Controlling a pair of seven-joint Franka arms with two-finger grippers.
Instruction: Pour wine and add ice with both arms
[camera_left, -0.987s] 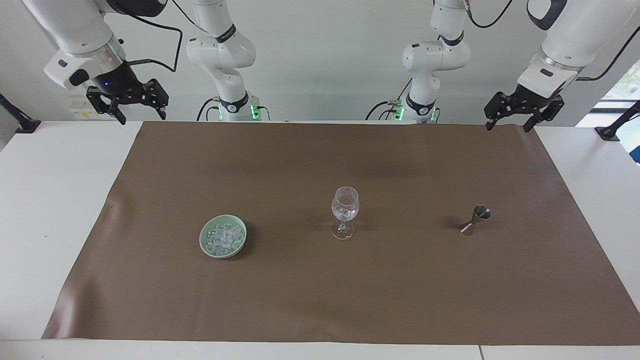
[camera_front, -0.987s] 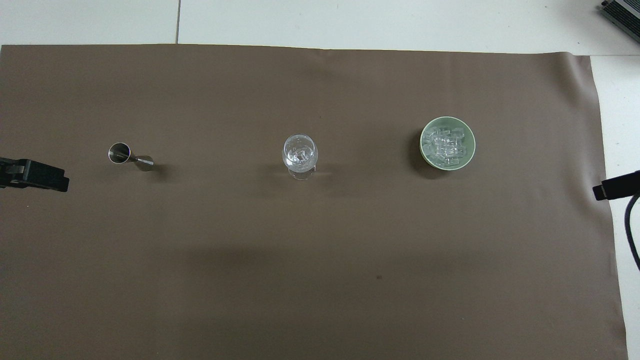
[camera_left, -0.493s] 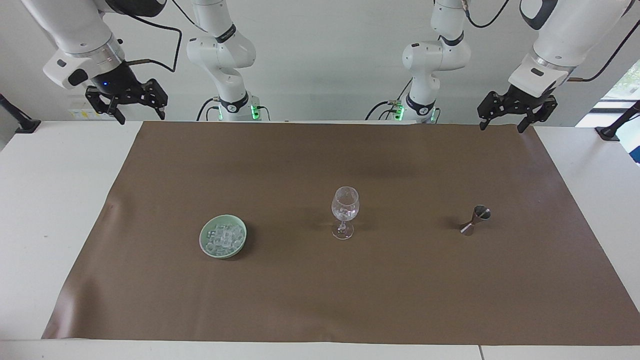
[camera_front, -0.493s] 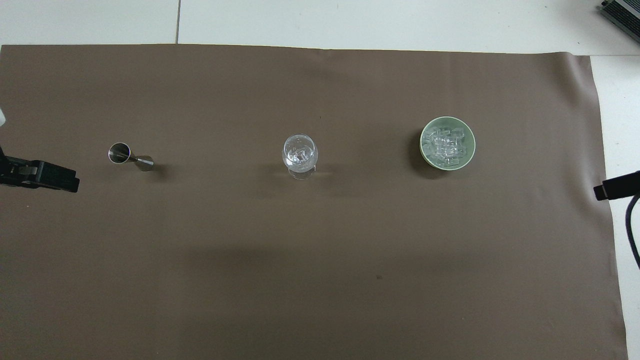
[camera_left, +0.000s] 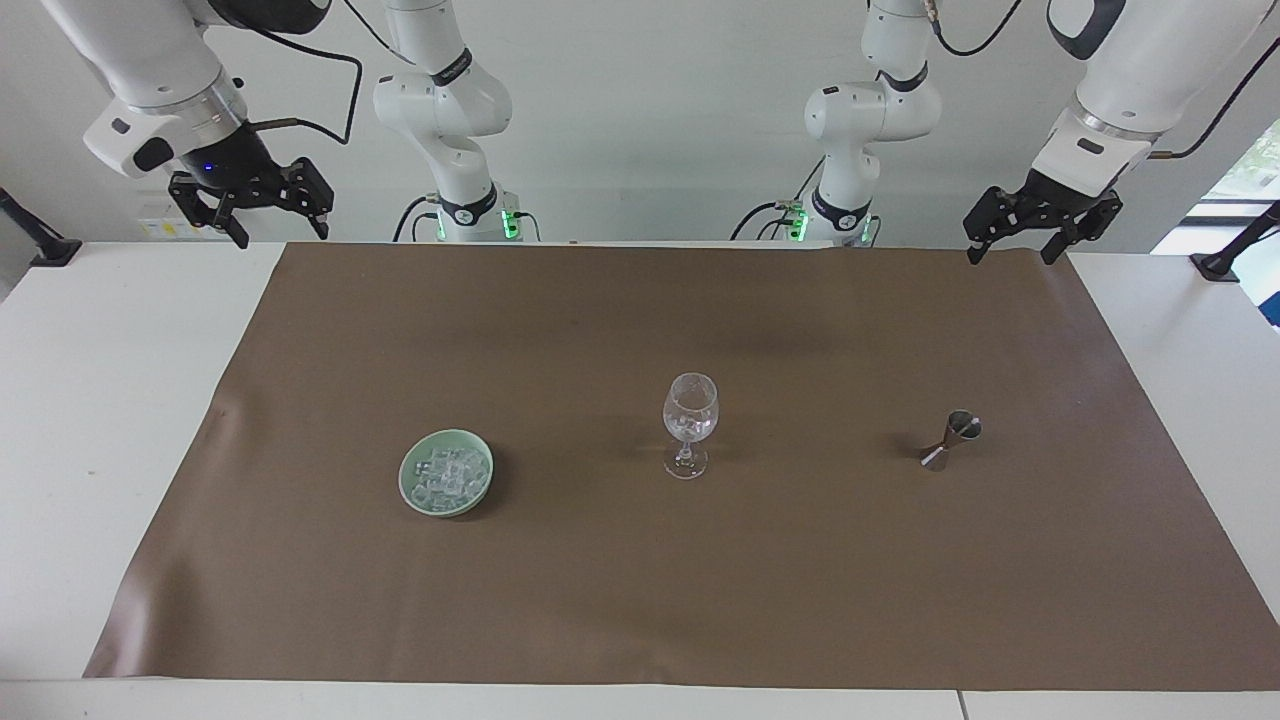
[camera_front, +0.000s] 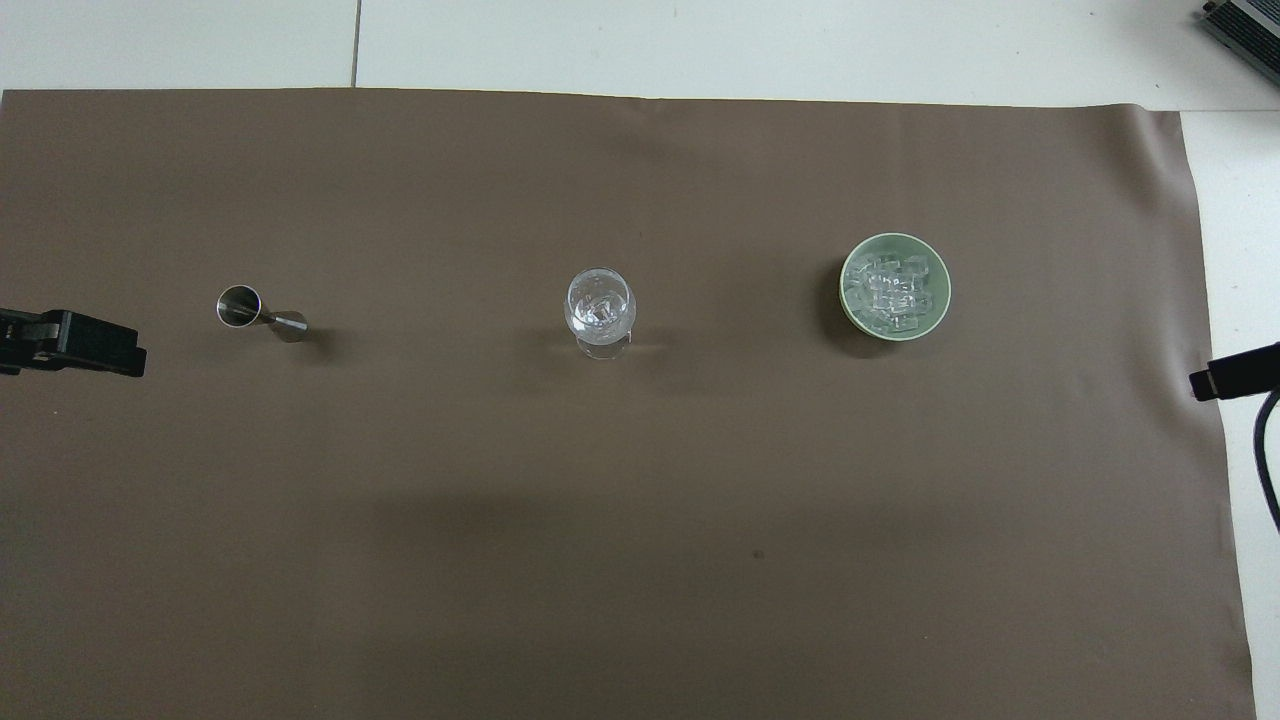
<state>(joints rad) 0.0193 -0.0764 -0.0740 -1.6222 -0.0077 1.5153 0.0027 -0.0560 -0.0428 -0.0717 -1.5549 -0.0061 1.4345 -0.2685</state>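
The white table (camera_left: 100, 420) carries a brown mat (camera_left: 640, 580) that covers most of its top. The facing view shows more of the two arms, both raised high at the mat's two ends. The right arm (camera_left: 150, 70) hangs its right gripper (camera_left: 270, 228) high by the middle of the mat's side at its own end; the left arm (camera_left: 1130, 70) holds the left gripper (camera_left: 1012, 250) high near the jigger at the other end. Both claws stand apart and empty. The overhead view cuts them down to black tips at one edge: the left gripper's (camera_front: 70, 342) beside the jigger; the right one is out of that view.

Three things stand in a row across the mat's middle, well apart. At the right arm's end, a pale green dish (camera_left: 480, 492) holds the ice (camera_left: 445, 478), a heap of clear cubes, seen best from overhead. In the centre stands an upright stemmed wine glass (camera_left: 689, 422) with clear bits in its bowl; whether ice or liquid is hard to tell. Toward the left arm's end stands a steel jigger (camera_left: 951, 440). From overhead its open cup (camera_front: 239, 305) shows.
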